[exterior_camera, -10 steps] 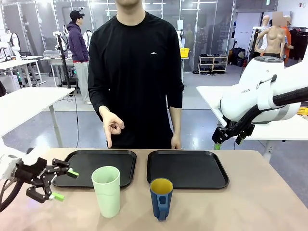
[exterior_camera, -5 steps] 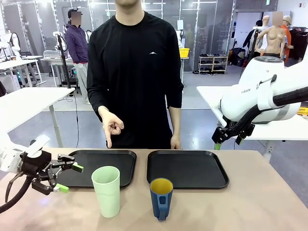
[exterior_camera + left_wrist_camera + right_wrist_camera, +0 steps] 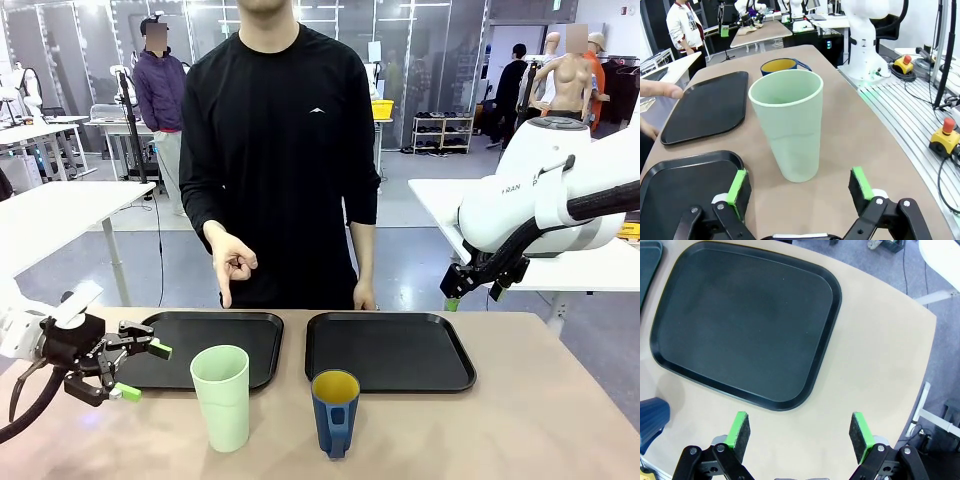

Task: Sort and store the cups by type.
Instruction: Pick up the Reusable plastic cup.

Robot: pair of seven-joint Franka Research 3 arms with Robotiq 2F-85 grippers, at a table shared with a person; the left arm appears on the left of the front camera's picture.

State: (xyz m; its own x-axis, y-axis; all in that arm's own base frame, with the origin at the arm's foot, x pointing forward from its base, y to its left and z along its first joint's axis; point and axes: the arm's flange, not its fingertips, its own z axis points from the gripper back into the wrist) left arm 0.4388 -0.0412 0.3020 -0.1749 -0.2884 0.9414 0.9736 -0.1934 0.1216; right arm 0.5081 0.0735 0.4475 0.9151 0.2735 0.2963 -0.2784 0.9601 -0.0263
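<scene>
While the person stands at the far side, front view: mint tumbler upright on the table, just in front of the left tray. Blue mug upright to its right, in front of the right tray, handle toward the camera, yellow inside. Cups apart, neither on a tray. Left gripper low at the table's left, jaws apart, empty, aimed at the tumbler, not touching. Person's hand points down above the left tray's far edge.

Left wrist view: left gripper spread wide, mint tumbler straight ahead, clear of both pads; blue mug right behind it.

Right wrist view: right gripper jaws wide apart, nothing held, above bare table beside the right tray; blue mug at lower left edge.
</scene>
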